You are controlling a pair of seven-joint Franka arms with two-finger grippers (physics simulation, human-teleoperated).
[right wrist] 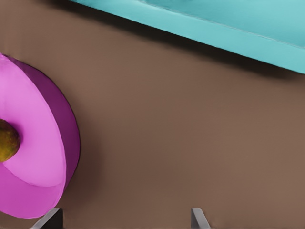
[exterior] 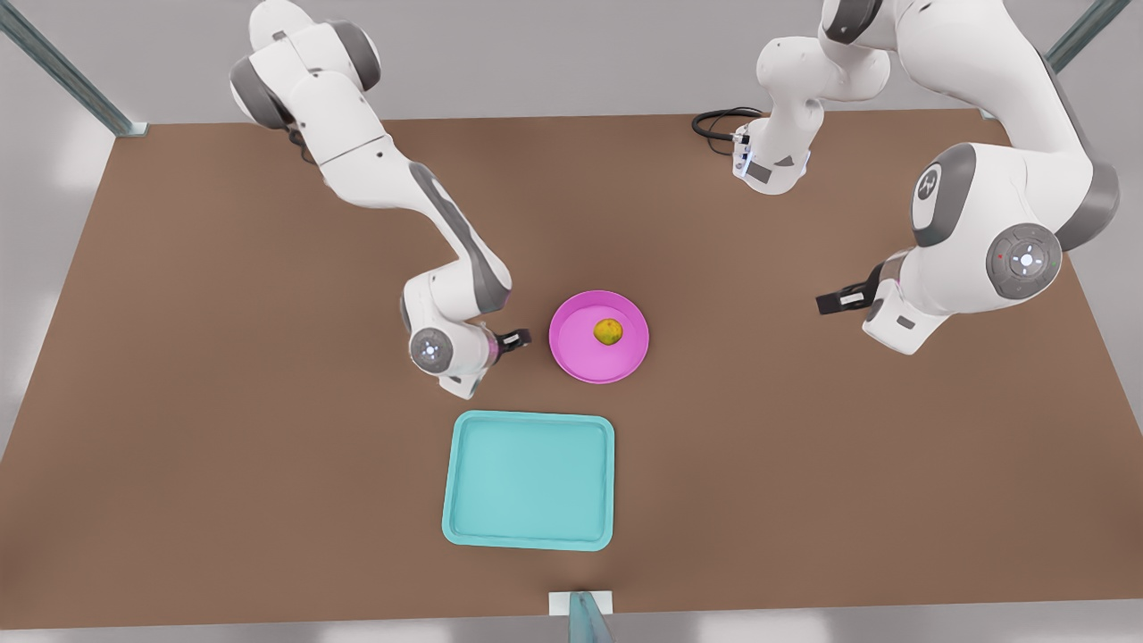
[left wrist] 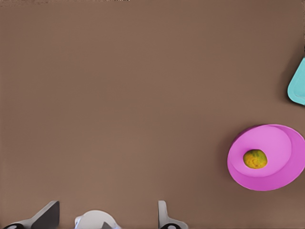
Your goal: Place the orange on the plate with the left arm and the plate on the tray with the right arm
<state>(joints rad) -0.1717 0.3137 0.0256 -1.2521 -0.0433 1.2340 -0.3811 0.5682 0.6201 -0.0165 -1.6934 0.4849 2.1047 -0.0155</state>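
The orange (exterior: 608, 332) (left wrist: 255, 159) (right wrist: 7, 140) lies inside the pink plate (exterior: 580, 357) (left wrist: 279, 143) (right wrist: 40, 129), which rests on the brown table, apart from the turquoise tray (exterior: 529, 480) (left wrist: 298, 86) (right wrist: 224, 24) nearer the front edge. My right gripper (exterior: 516, 339) (right wrist: 124, 219), on the arm with the pinkish wrist ring, hovers low just off the plate's rim on the front view's left, open and holding nothing. My left gripper (exterior: 832, 302) (left wrist: 106, 211) hangs open and empty well off to the front view's right of the plate.
A black cable (exterior: 719, 121) loops at the table's back by the left arm's base. Metal frame posts (exterior: 62, 67) stand at the back corners and a bracket (exterior: 580, 607) sits at the front edge. Bare table surrounds the tray.
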